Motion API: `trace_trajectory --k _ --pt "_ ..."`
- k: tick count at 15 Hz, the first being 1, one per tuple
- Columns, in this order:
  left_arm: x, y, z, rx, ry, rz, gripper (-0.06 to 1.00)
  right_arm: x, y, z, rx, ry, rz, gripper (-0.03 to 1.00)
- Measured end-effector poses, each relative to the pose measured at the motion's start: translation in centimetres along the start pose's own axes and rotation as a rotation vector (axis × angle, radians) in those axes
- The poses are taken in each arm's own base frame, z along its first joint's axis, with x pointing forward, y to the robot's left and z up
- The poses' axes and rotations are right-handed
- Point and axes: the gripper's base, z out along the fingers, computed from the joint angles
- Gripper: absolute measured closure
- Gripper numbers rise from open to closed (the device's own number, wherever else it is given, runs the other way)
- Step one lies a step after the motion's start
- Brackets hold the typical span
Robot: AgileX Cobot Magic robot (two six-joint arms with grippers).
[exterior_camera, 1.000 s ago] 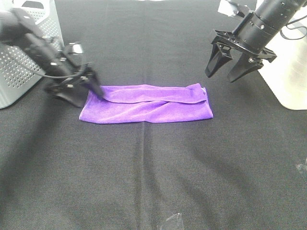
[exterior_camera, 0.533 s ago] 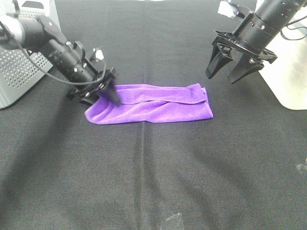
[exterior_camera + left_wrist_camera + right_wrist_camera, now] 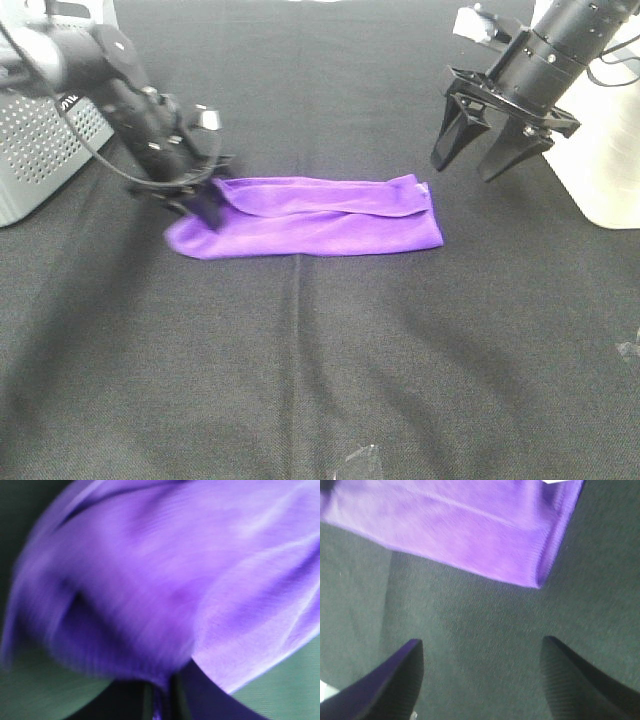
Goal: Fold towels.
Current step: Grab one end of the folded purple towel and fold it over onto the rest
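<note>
On the black-covered table [image 3: 320, 380] the purple towel [image 3: 310, 218] is seen folded once into a long strip at mid-table; a crosswise fold is judged to remain. Its left end is pinched by the left gripper [image 3: 203, 208]. The right gripper [image 3: 482, 160] is held spread, clear of the right end.
</note>
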Motion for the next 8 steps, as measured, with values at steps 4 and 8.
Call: trace_trajectory --k 4,8 --pt "0.6 2.9 -5.9 -0.111 -0.079 -0.024 0.92 0.1 0.0 0.0 -0.003 0.012 0.000 0.33" --pt "-0.1 -1.8 -8.5 -0.089 -0.152 0.104 0.92 0.2 0.1 0.0 -0.006 0.023 0.000 0.33"
